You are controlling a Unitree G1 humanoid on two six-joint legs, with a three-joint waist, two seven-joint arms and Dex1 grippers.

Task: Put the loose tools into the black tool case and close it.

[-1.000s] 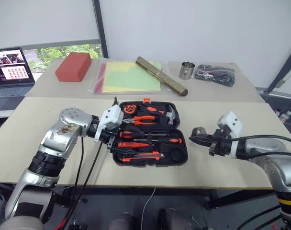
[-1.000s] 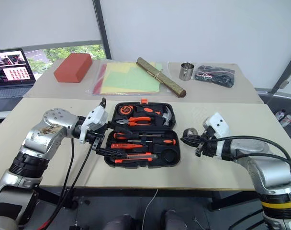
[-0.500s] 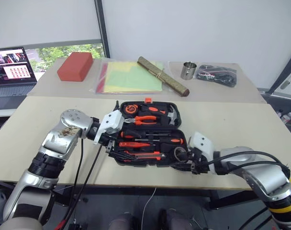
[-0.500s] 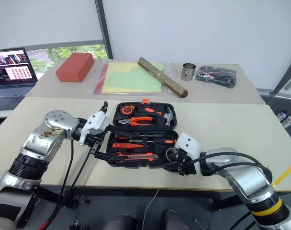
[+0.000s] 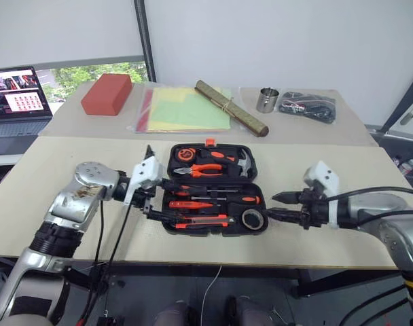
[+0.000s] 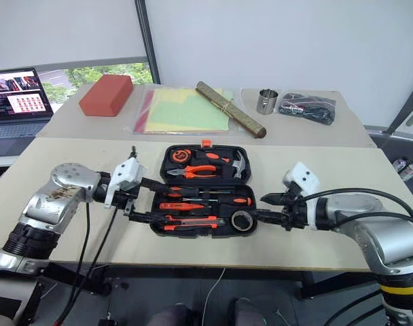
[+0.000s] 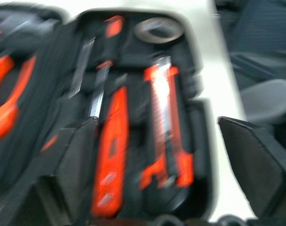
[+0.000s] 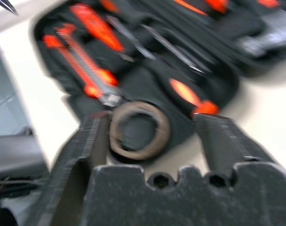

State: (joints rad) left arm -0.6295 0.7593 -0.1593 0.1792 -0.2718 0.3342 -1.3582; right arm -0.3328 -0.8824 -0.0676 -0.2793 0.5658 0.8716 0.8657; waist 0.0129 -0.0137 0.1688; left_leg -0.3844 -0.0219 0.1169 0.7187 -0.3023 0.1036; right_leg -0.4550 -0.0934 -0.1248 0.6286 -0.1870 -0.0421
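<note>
Right claw point(image 6: 266, 208) gapes empty beside the tape point(image 6: 242, 219), now seated in the open case point(image 6: 200, 191) mid-surface; left claw point(image 6: 144, 198) wide. Risk: unseated tools block the lid closing.

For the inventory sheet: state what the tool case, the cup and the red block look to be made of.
Case: black moulded plastic, matt, judging by its shaped recesses and rounded corners.
Cup: metal, probably steel; silvery and shiny.
Block: dull red with soft edges; it could be foam or brick, the look leaves it open.
</note>
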